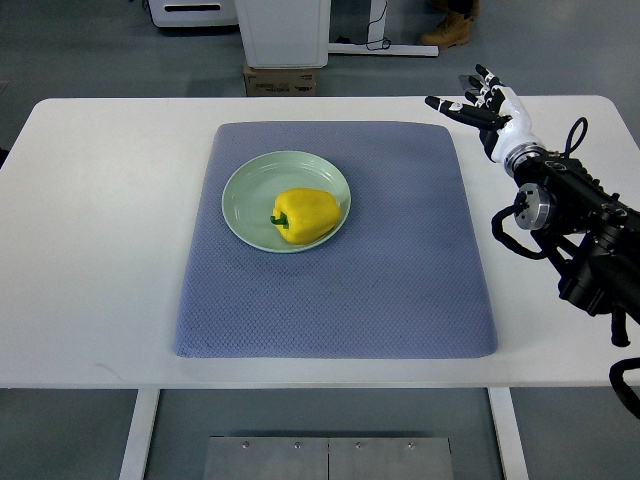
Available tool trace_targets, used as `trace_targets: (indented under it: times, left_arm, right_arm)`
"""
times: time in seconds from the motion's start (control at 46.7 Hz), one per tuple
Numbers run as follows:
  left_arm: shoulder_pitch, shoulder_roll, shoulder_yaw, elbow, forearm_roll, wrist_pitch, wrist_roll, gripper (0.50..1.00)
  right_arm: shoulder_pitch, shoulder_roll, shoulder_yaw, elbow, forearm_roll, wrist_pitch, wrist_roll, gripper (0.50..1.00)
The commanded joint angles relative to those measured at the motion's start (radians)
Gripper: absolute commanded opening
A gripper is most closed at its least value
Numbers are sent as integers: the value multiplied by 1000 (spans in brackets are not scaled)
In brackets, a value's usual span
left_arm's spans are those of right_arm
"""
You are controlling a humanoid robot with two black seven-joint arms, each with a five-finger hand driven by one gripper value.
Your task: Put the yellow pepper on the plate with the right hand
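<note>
A big white tabletop [100, 250] fills most of the view. On it lies a blue-gray mat [400, 280] with a bumpy weave, shaped like a square with round corners. It sits in the middle of the tabletop.

The right arm [585, 225] comes in from the right edge at about 3 o'clock. It is black, with dark cables looping beside it. It reaches up toward 11 o'clock.

A pale green plate [240, 190] rests on the mat, at about 10 o'clock from the mat's middle. It is round and lies flat.

The right hand [480, 100] is white and black. It is near the far edge of the tabletop, at about 2 o'clock from the plate and well apart from it. It is just past the mat's far right corner. Its fingers [445, 105] are spread wide and point to the left. The hand holds nothing.

The yellow pepper [305, 215] lies on the plate, a bit toward the plate's right side. It rests on its side. Its little green stem [279, 220] points to 9 o'clock.

Past the far edge of the tabletop, at 12 o'clock, a brown cardboard box [280, 80] sits on the gray floor [90, 50]. A white cabinet [282, 30] stands behind it. At 1 o'clock, a tan boot [447, 32] shows on the floor.
</note>
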Motion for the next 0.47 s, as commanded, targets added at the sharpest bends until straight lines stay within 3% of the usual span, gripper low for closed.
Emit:
trace_targets:
  times: [0.0,0.45]
  left_arm:
    - [-1,0,0,1,0,0,0,1000]
    - [1,0,0,-1,0,0,0,1000]
  right_arm:
    - [-15,3,22,1,0,-1,7,1000]
    - [-67,3,134,10,-1,2,10,1000]
